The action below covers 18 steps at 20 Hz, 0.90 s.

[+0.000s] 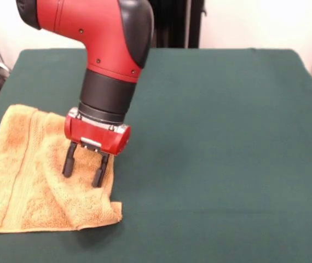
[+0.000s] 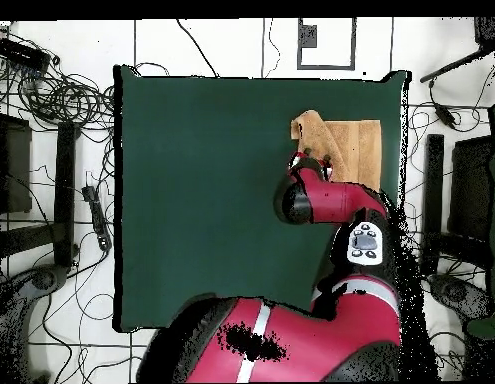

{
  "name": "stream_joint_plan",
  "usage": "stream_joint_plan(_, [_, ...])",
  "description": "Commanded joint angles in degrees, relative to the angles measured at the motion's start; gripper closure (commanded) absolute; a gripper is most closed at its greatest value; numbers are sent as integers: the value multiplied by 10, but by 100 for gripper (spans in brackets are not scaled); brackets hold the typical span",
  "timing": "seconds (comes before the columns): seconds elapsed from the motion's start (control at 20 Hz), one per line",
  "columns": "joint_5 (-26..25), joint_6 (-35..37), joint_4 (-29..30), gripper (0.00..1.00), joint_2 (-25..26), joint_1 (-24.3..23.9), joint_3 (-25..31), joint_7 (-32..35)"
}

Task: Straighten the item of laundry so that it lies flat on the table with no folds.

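Dark green cloth-covered table [image 1: 216, 142]: broad, bare across most of its width. Nearest item: small square orange-tan terry-cloth towel [image 1: 24, 181], at the front view's lower left by the table edge, woven border band running near its left side, its right portion rumpled with a raised ridge and a turned corner at the near right. Above that ridge: red-and-black gripper [image 1: 82, 169], pointing down at a tilt, black fingers [image 1: 68, 163] apart, empty, tips at or just over the cloth; contact uncertain. Towel lies directly beneath. Behind: red arm, pale wall.
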Motion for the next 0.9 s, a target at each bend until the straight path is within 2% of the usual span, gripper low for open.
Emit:
stream_joint_plan(0.05, [-16, 258, 55, 0, -45, -157, 224, -172])
stream_joint_plan(0.3, [-34, 287, 41, 0, -37, -179, 241, -193])
stream_joint_plan(0.6, [-66, 312, 22, 0, -27, -182, 245, -172])
stream_joint_plan(0.9, [-66, 316, 42, 0, -5, -208, 300, -175])
